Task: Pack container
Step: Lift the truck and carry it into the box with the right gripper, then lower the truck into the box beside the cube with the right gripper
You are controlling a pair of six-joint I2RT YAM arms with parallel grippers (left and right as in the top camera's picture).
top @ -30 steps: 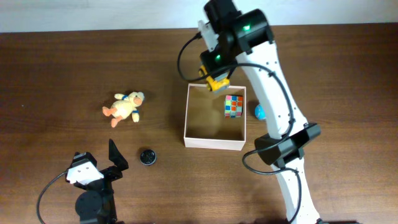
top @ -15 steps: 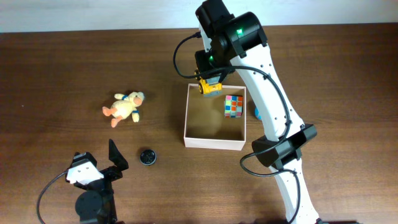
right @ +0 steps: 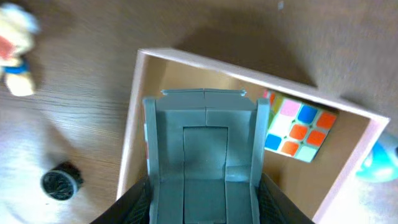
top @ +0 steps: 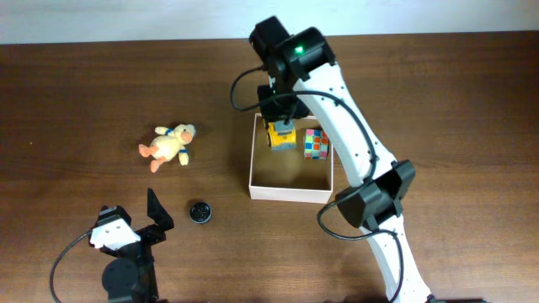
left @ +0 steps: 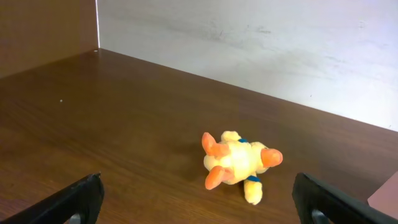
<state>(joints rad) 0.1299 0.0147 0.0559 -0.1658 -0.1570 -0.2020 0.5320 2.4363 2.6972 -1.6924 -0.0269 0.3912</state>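
The container (top: 289, 194) is a shallow square box, white outside and tan inside, right of the table's middle; its rim (right: 134, 118) also shows in the right wrist view. A colourful puzzle cube (top: 316, 144) (right: 298, 127) lies in its far right corner. My right gripper (top: 280, 124) (right: 204, 205) hangs over the box's far left part, shut on a yellow and grey toy truck (top: 280, 136) whose grey bed (right: 204, 149) fills the space between the fingers. My left gripper (top: 135, 220) (left: 198, 190) rests open at the near left, holding nothing.
A yellow plush duck (top: 168, 145) (left: 239, 163) lies on the table left of the box, ahead of the left gripper. A small black round thing (top: 199, 211) (right: 61, 182) sits near the box's front left corner. A blue ball (right: 382, 163) lies outside the box's right wall.
My right gripper carried the toy truck from the box's far rim leftward and inward over the box. The left arm stayed still.
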